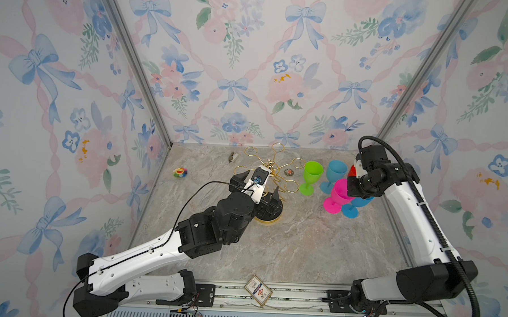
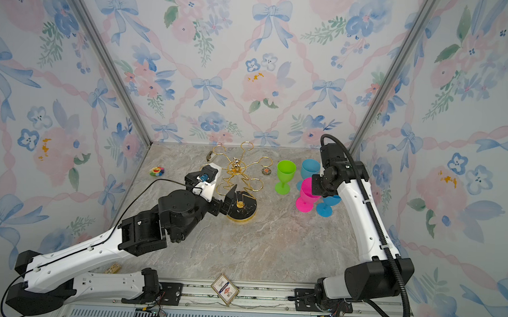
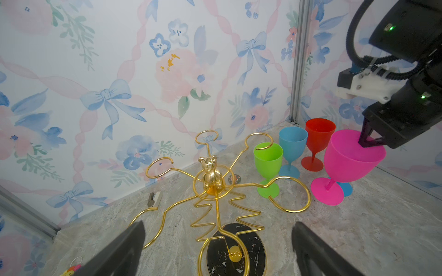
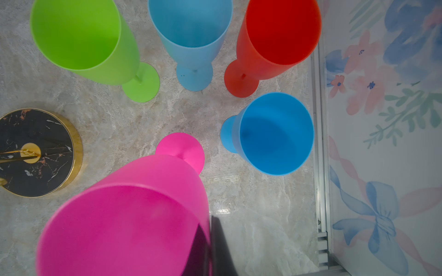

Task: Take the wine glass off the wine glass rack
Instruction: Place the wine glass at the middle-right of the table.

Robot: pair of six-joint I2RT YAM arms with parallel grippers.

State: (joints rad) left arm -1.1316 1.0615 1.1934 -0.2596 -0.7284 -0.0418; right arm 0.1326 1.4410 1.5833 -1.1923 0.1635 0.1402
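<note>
Marbled grey worktop (image 1: 301,249) carries the gold wire wine glass rack (image 3: 210,174), every loop empty; the pink plastic wine glass (image 3: 351,157) leans near the back right corner, rim pinched by the right gripper (image 3: 368,142). In front of the rack's upper part, the left gripper (image 3: 218,224) has jaws spread. Only lowering and release seem left.

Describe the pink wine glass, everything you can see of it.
The pink wine glass looks like opaque magenta plastic, with a wide bowl, a thin stem and a round foot. It is empty, off the rack, and leans instead of standing straight. The right claw is shut on its rim, one finger inside the bowl and one outside. Its foot is held up, clear of the table. It stands apart from the darker blue glass.
</note>
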